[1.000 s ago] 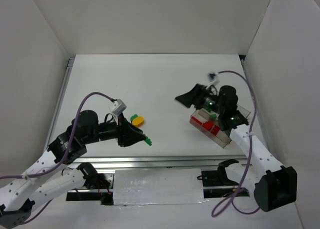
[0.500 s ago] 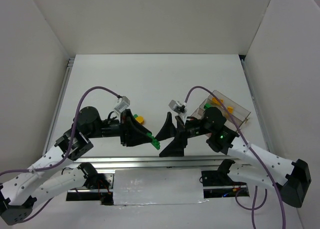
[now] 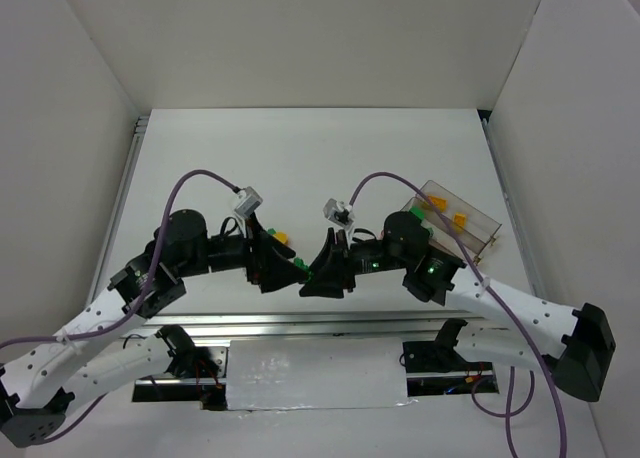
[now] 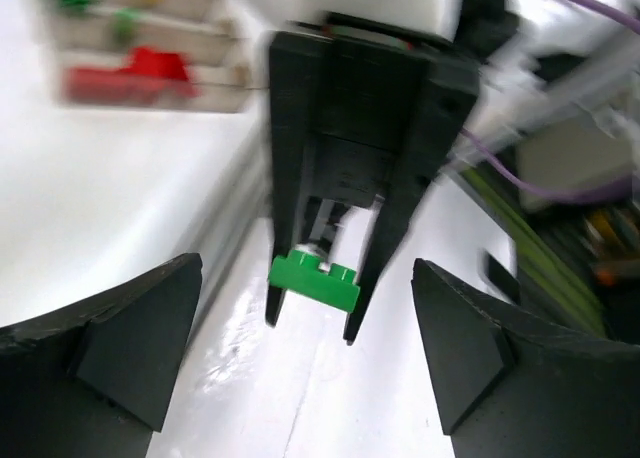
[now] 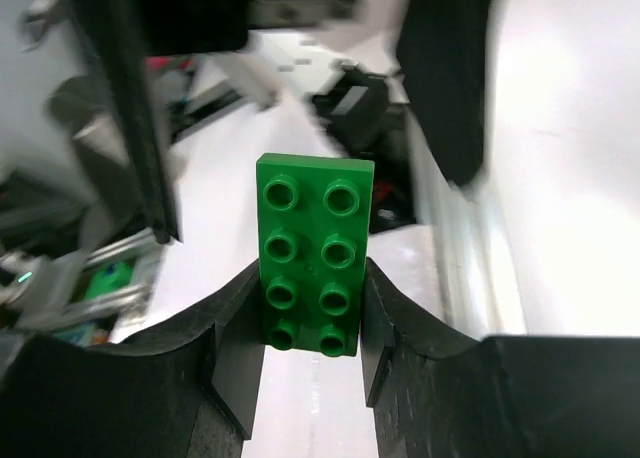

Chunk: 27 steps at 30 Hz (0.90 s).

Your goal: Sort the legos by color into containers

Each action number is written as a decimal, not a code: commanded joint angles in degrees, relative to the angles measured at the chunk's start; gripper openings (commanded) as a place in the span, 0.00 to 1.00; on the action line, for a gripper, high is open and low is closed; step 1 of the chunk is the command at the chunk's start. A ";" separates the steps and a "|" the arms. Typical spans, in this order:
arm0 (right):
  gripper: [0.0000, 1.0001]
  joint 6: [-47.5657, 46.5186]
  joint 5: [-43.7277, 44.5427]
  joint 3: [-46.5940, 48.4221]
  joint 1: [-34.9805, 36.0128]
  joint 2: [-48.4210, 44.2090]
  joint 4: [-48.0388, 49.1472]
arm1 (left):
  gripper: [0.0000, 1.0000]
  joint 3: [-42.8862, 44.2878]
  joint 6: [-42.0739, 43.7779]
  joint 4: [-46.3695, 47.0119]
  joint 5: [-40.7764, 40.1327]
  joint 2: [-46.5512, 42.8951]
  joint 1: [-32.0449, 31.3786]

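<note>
A green lego (image 5: 312, 253), a long studded brick, sits clamped between the fingers of my right gripper (image 5: 311, 278), which is shut on it. In the left wrist view the same green lego (image 4: 314, 281) shows end-on in the right gripper's black fingers (image 4: 285, 218). My left gripper (image 4: 305, 323) stands wide open around it without touching. From above, both grippers meet near the table's front, left gripper (image 3: 280, 270) facing right gripper (image 3: 320, 274). A yellow lego (image 3: 283, 238) lies just behind them. The clear containers (image 3: 490, 224) stand at the right with yellow legos (image 3: 458, 218) inside; red and green ones (image 4: 150, 68) show blurred.
A metal rail (image 3: 300, 323) runs along the table's front edge just below the two grippers. White walls close off the left, back and right sides. Purple cables (image 3: 200, 178) arch over both arms.
The right arm swung from the containers across to the left gripper and shut on the green lego. The left gripper, shut on that lego before, has opened wide.
</note>
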 commanded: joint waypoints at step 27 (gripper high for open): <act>0.04 10.97 18.94 -4.39 -61.87 12.04 -23.84 | 1.00 4.09 -1.02 -31.08 -52.50 -2.42 0.10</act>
